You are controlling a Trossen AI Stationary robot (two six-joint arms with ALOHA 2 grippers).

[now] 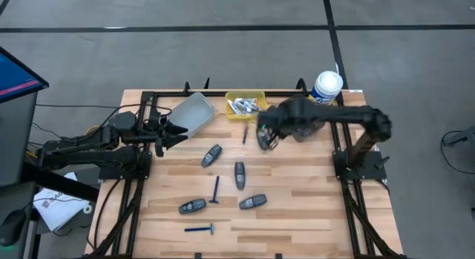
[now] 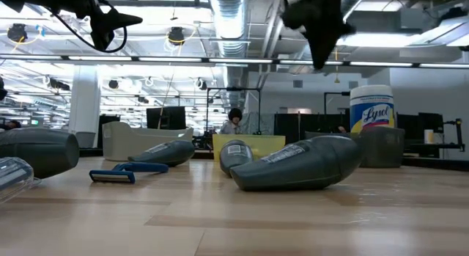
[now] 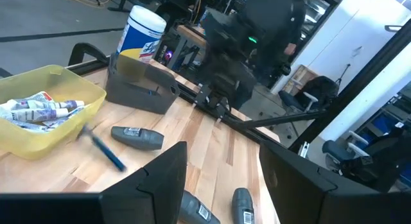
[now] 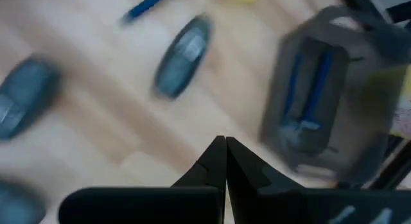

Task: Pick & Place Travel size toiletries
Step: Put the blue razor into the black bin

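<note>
The left gripper (image 1: 174, 130) waits at the table's left, fingers spread and holding nothing, just beside the grey bin (image 1: 191, 113). Five dark grey pods (image 1: 212, 155) and three blue razors (image 1: 216, 189) lie loose on the wood. White tubes (image 1: 243, 105) fill the yellow bin (image 1: 245, 104). The right gripper (image 1: 265, 138), fingers pressed together and empty, hovers right of centre; its arm hides most of a dark bin (image 4: 321, 95) holding razors.

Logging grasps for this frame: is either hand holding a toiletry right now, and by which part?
Nothing is held. The right hand is shut on nothing above the table; the left hand is open and empty.
</note>
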